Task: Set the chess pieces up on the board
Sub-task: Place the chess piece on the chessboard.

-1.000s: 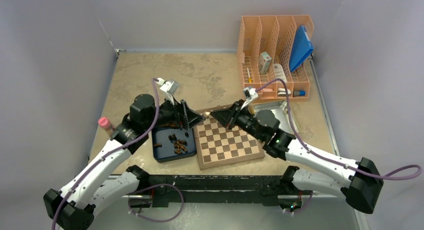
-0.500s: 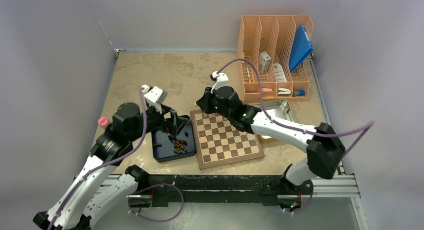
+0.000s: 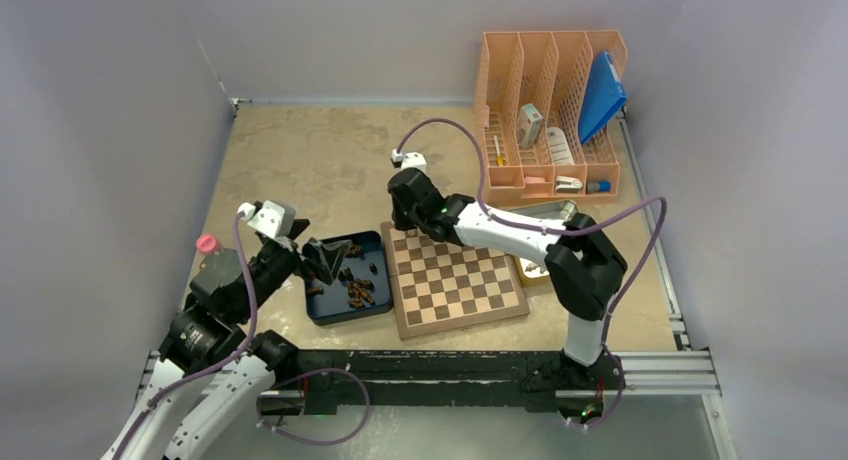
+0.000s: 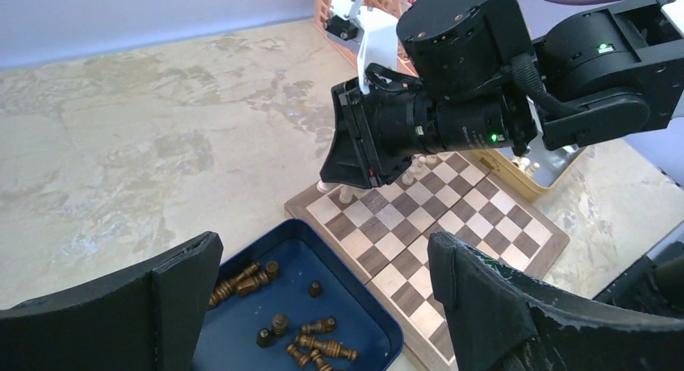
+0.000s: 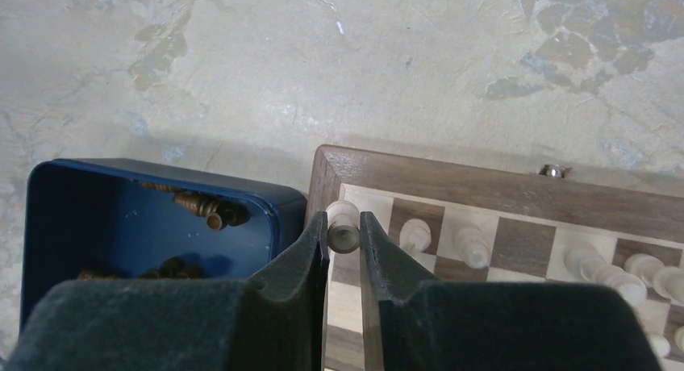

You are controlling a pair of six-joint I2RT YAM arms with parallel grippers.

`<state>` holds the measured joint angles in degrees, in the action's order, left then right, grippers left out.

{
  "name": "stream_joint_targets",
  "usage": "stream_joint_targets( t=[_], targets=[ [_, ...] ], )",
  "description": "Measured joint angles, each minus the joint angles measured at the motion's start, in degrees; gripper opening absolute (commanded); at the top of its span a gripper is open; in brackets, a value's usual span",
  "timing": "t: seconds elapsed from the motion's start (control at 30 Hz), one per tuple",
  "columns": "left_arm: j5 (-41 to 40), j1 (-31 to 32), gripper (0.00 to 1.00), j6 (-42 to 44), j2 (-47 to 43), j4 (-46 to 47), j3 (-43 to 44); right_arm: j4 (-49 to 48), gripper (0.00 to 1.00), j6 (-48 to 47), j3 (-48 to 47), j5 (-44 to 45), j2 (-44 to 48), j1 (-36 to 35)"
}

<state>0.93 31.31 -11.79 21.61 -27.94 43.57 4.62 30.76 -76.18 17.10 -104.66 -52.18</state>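
Currently pinching 1 small pale beige turned-wood chessman (image 5: 344,237) in right gripper (image 5: 344,219), jaws narrow and closed on its upper part, centre of wrist frame, at corner square of flat brown-and-cream chequered wooden board (image 5: 484,187); can't tell if base touches yet. Probably v. light, stiff, smooth, tippy on tiny base, so best gripped high, pads square, freed only w/ base flat. Looks flat-topped, rook-like; type unconfirmed. Sits left of row of pale pieces (image 5: 472,246) along board's far edge. Left gripper (image 4: 323,254) spread wide, holding nothing, above dark blue rectangular tray (image 5: 89,226) w/ dark brown chessmen (image 4: 310,343) lying loose, lower centre.
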Motion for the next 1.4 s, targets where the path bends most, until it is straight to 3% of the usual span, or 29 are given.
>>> stream_joint_targets(
  t=[0.43, 1.4],
  targets=[
    [-2.23, 0.00, 1.00, 0.50, -0.55, -0.66, -0.02, 4.24, 0.11, 0.07, -5.77, 2.16, -7.02, -1.57],
    [-2.03, 0.00, 1.00, 0.50, -0.13, -0.92, -0.02, 13.16, 0.14, 1.88, -12.85, 7.21, -12.37, -4.07]
  ],
)
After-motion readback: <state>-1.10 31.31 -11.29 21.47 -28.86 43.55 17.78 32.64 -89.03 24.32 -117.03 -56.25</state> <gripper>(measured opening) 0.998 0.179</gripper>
